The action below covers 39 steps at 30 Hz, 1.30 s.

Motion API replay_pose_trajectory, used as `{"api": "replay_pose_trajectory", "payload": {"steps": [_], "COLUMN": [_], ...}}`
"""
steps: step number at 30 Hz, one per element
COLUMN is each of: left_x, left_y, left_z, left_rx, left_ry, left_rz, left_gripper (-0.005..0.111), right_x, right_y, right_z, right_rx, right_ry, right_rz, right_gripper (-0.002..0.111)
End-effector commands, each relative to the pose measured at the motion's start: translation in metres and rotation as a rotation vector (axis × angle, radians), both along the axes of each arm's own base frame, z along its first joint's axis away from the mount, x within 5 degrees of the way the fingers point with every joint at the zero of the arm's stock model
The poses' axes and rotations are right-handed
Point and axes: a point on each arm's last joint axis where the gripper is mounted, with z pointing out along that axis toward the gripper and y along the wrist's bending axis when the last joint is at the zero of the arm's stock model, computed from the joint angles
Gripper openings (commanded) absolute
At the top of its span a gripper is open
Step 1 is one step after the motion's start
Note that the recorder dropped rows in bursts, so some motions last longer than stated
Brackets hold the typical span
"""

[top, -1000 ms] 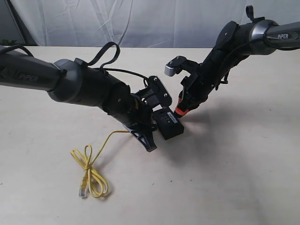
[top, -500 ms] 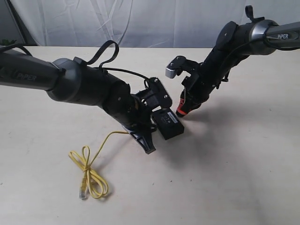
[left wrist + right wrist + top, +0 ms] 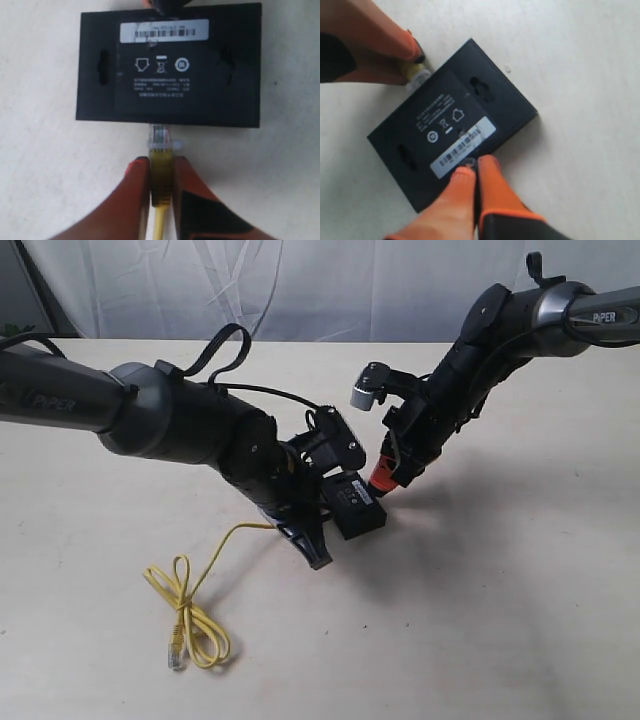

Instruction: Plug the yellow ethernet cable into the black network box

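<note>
The thin yellow ethernet cable point(image 3: 160, 187) is pinched by the left gripper point(image 3: 161, 167) at the flat black plastic box point(image 3: 170, 75), which is touched by the fully narrowed right gripper point(image 3: 472, 169).

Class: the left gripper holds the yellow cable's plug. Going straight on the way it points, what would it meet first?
The black network box: its side wall lies directly ahead of the left gripper, with the yellow ethernet cable's plug already at it; seating depth is unclear.
</note>
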Motion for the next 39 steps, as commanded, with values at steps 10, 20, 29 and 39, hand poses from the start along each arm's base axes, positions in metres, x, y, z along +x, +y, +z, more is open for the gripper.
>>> {"api": "replay_pose_trajectory", "payload": {"steps": [10,20,29,39], "left_x": [0.0007,0.0038,0.0032,-0.0019], "left_y": [-0.0051,-0.0073,-0.0071,-0.006], "left_z": [0.0071,0.0105,0.0102,0.008], "left_rx": [-0.038,-0.046,-0.017,-0.019], "left_ry": [-0.014,-0.041,-0.06,0.017], "left_rz": [0.013,-0.002,-0.07,-0.034], "left_gripper": [0.0,0.0,0.0,0.0], "right_x": [0.0009,-0.0026,0.0035,0.0043], "right_y": [-0.0011,0.0023,0.0022,0.0009], "right_z": [0.0039,0.0063,0.0049,0.0044], "right_rx": [0.01,0.051,0.042,0.03], "right_ry": [-0.008,0.021,-0.038,-0.031], "right_rz": [0.012,0.036,0.002,-0.023], "right_gripper": [-0.001,-0.001,-0.001,-0.001]}}
